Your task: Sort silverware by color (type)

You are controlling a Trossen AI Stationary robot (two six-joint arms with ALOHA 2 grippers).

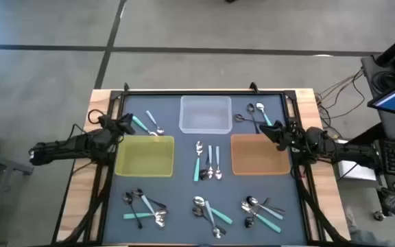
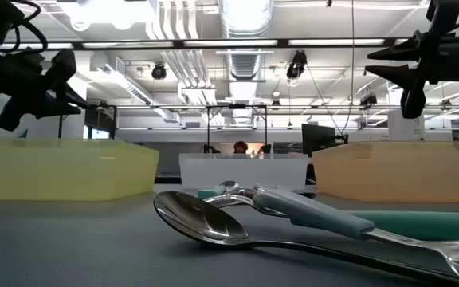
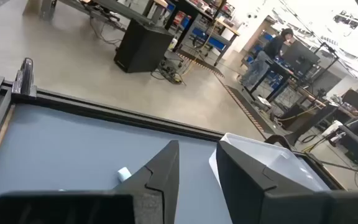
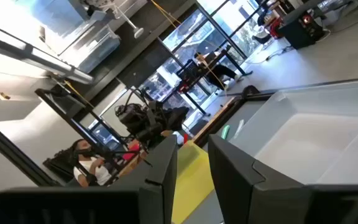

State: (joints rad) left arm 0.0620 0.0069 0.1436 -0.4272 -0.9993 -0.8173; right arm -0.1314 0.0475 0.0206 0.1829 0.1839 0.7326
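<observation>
The left gripper [image 1: 124, 125] hangs above the yellow tray's [image 1: 145, 156] far edge with its fingers a little apart, holding nothing; the right gripper [image 1: 278, 132] hangs likewise over the orange tray's [image 1: 259, 155] far corner. The silverware [image 1: 208, 163] lies in clusters across the desk [image 1: 184, 199]: mid-desk, along the near edge, and near both far corners beside the clear tray [image 1: 205, 114].

Teal-handled silverware [image 1: 206, 167], yellow tray [image 1: 145, 156], orange-brown tray [image 1: 259, 154], slate-blue table [image 1: 184, 195]

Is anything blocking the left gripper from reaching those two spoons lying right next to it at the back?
Nothing visible does. The left gripper hangs just beside the two spoons behind the yellow tray, with only bare mat between them. The gripper is raised above the mat and holds nothing.
</observation>
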